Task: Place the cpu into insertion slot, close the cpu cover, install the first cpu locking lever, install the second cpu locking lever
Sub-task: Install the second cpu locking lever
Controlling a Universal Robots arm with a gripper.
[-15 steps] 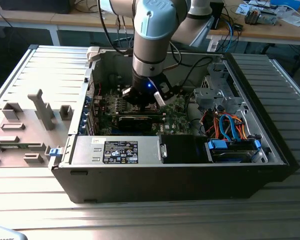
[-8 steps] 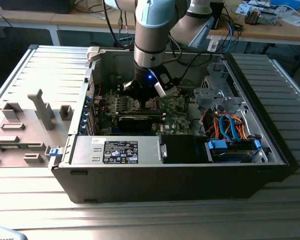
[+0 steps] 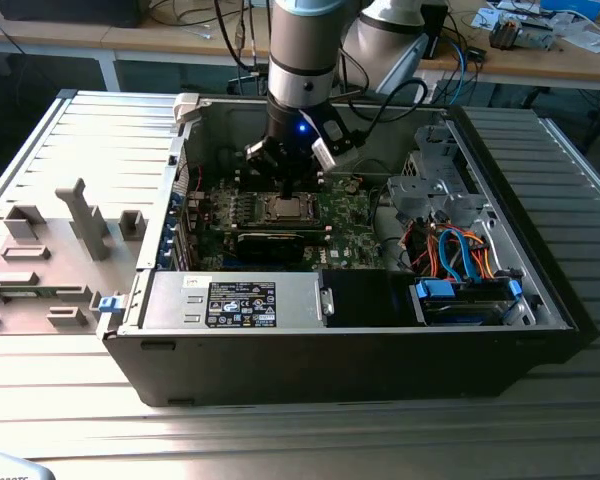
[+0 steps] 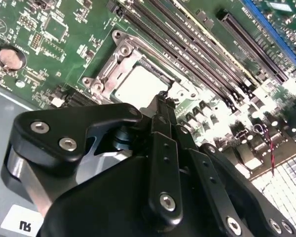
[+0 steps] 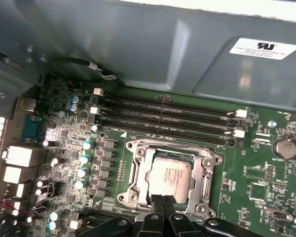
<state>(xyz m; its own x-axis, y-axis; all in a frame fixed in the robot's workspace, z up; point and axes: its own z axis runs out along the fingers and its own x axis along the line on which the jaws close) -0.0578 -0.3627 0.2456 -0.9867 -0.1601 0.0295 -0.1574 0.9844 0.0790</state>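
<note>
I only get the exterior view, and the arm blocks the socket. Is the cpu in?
Observer: Yes. In the first wrist view the cpu lies flat, metal top up.
Operator: And the cover?
Observer: The cover lies down around it, and the chip shows through its window.
Operator: Where exactly is the hand?
Observer: In the first wrist view the hand is at the cpu's edge, fingertips together with nothing between them.

The light is bright around me, and inside the computer case (image 3: 500, 330) the board is well lit. In the second wrist view, glare whitens the cpu (image 4: 140, 88), and my gripper (image 4: 162, 101) looks sharp.
</note>
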